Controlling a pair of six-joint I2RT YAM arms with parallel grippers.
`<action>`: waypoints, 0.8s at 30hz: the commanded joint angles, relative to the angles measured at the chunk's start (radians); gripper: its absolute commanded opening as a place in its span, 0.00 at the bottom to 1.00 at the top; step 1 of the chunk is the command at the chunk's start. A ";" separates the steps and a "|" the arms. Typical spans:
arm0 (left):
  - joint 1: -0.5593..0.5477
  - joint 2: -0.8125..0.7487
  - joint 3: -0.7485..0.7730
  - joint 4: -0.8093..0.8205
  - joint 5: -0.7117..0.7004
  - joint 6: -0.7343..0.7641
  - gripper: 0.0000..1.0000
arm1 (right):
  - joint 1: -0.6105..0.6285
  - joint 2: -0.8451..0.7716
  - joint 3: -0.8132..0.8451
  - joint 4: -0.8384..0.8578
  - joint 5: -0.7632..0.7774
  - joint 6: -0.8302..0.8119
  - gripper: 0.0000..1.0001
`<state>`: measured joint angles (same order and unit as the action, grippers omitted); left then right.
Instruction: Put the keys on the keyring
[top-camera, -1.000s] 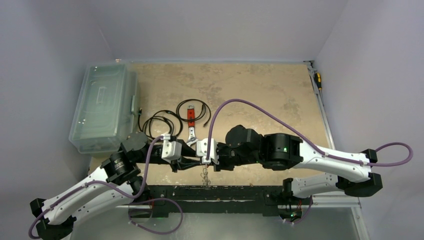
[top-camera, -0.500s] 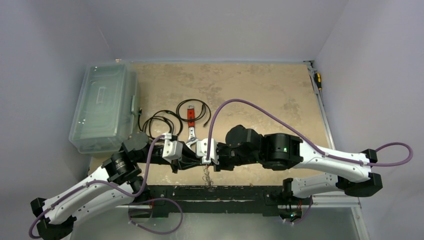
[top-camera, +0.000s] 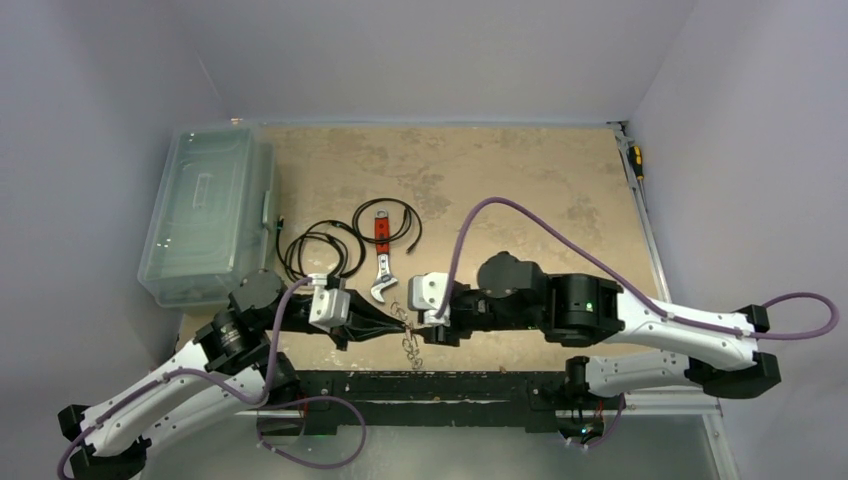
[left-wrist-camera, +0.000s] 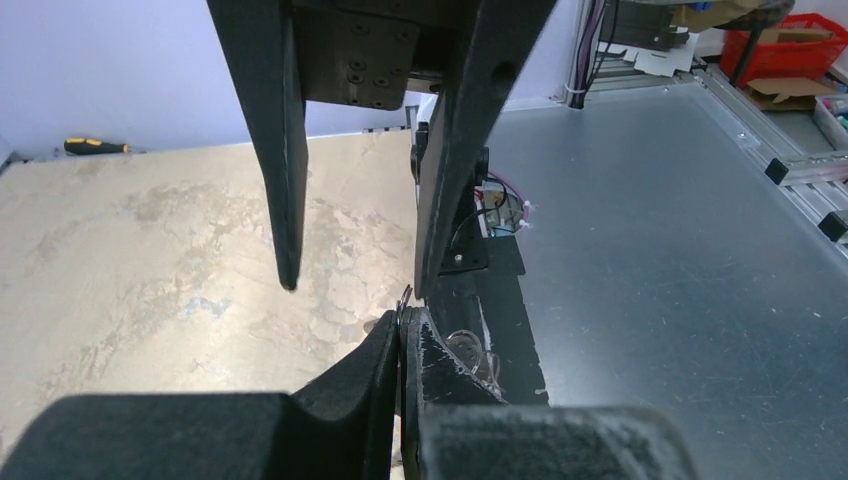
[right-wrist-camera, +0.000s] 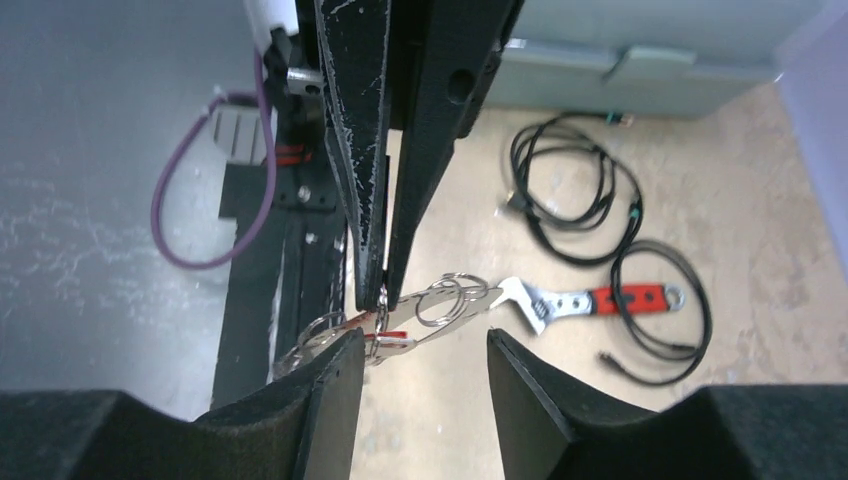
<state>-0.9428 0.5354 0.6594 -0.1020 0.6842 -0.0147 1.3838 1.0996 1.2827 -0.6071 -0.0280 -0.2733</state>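
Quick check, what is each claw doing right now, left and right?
Left claw: closed, pinching the thin silvery wire keyring.
Right claw: open, holding nothing.

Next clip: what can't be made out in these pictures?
Top view: the keys dangling under the left gripper are too small to count.
Left wrist view: that gripper's shut fingers hide all but a sliver of the keyring.
Right wrist view: overlapping rings, partly behind the open right gripper finger, leave unclear whether any key is threaded.
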 joint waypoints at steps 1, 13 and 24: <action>0.004 -0.034 0.004 0.033 0.000 0.002 0.00 | 0.002 -0.124 -0.105 0.231 0.025 0.020 0.53; 0.007 -0.049 -0.024 0.118 0.052 -0.047 0.00 | 0.003 -0.181 -0.234 0.349 -0.091 0.054 0.48; 0.010 -0.057 -0.026 0.104 0.012 -0.044 0.00 | 0.002 -0.139 -0.234 0.355 -0.086 0.101 0.48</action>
<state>-0.9379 0.4885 0.6350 -0.0601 0.7143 -0.0437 1.3838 0.9432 1.0447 -0.2951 -0.1223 -0.2039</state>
